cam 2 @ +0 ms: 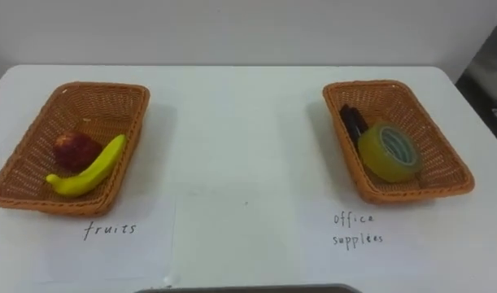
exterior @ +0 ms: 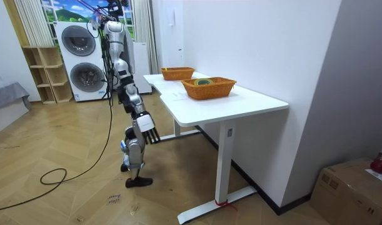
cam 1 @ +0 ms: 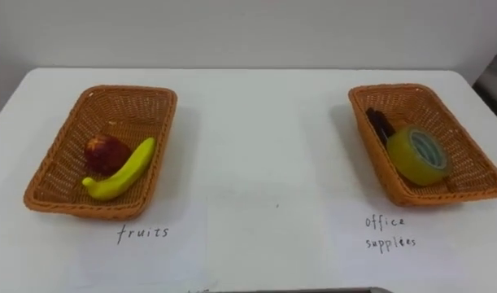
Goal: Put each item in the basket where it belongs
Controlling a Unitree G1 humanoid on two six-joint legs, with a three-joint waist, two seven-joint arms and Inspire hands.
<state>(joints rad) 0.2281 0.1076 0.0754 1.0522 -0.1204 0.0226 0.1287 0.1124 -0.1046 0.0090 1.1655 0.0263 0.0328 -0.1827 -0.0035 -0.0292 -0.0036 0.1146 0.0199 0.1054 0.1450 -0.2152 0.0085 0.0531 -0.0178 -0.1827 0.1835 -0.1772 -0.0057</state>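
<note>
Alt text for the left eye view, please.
Two wicker baskets on a white table: the left basket holds a banana and a red fruit, the right basket a roll of yellow tape and a dark object.

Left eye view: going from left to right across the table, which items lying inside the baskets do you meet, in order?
Yellow curved banana → dark slim pen-like object → yellow-green roll of tape. The red apple overlaps the banana, so the two are met together.

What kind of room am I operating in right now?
Probably a home-style laundry or utility room: two stacked washing machines beside a wooden shelf, a herringbone wood floor and a white table.
</note>
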